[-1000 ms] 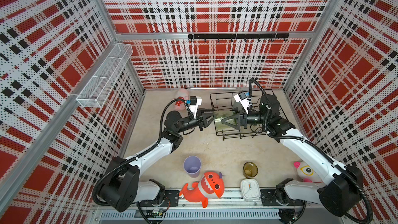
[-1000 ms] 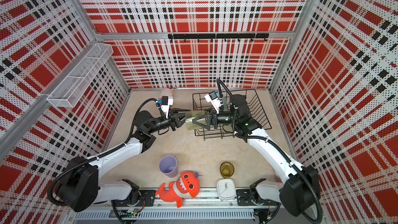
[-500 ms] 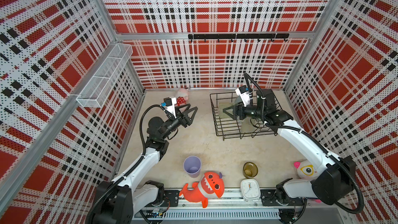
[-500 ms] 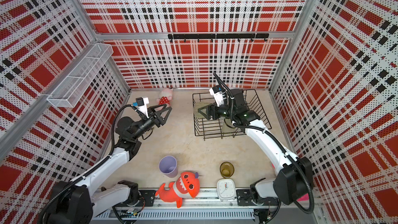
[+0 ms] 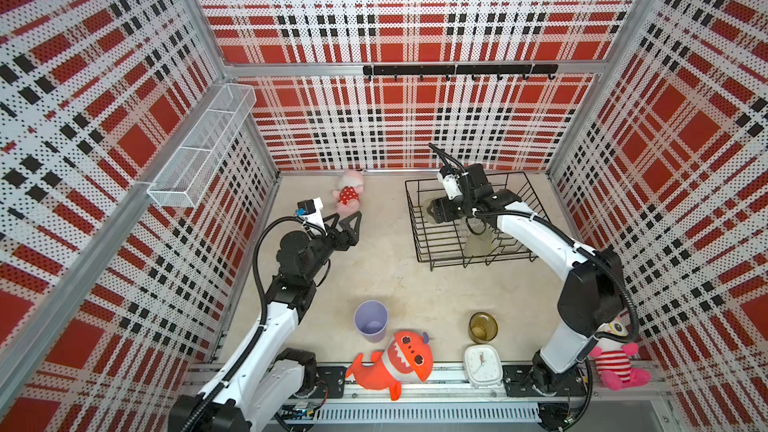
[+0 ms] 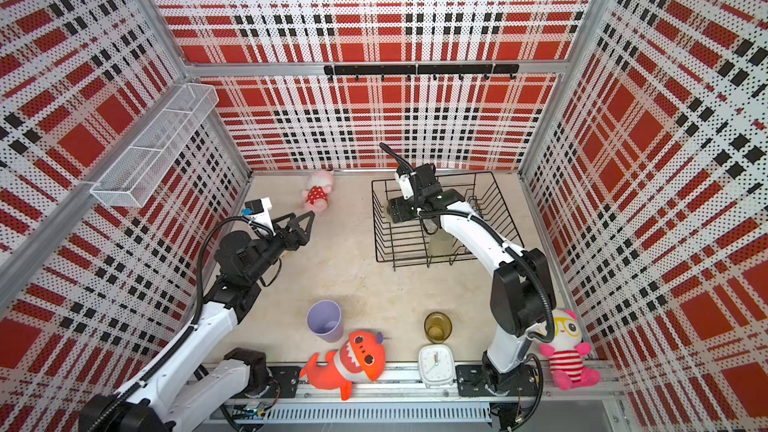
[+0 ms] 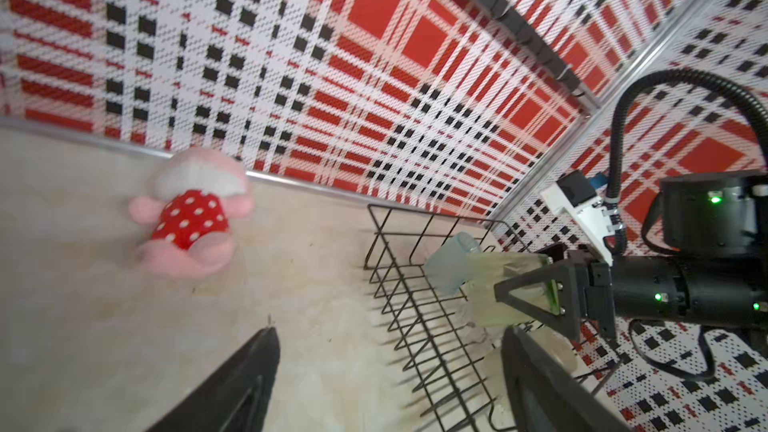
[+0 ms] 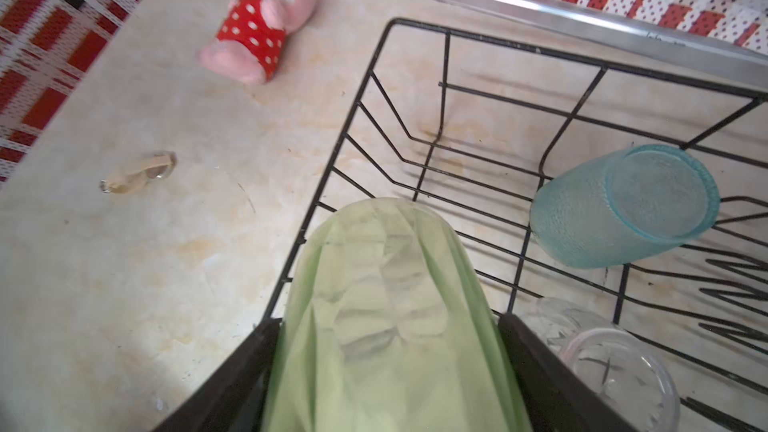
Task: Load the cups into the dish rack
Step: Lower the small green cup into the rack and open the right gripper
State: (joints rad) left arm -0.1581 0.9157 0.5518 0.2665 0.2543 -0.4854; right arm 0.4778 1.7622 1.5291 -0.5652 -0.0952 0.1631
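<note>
The right gripper (image 8: 386, 322) is clamping its jaws on the pale green cup (image 8: 386, 259) and holding it at the left side of the dish rack (image 8: 525, 49). The rack is sitting right of centre in the upper part of the table (image 5: 395, 276) in both top views. Whether the cup is touching the rack's wires cannot be determined. Inside the rack, the teal cup (image 8: 623, 205) is standing on end, and the clear glass (image 8: 615, 367) is standing just beside one right finger. The left gripper (image 5: 347, 216) is hovering left of centre in both top views, well apart from the rack, with its jaws spread wide and gripping nothing. The lilac cup (image 5: 371, 322) and the amber cup (image 5: 483, 326) are standing upright on the table in the lower centre, outside the rack. The amber cup is standing near the white clock (image 5: 482, 367), and the lilac cup beside the orange shark toy (image 5: 395, 363). The pink plush (image 5: 348, 195) is lying at the table's far edge, upper centre.
</note>
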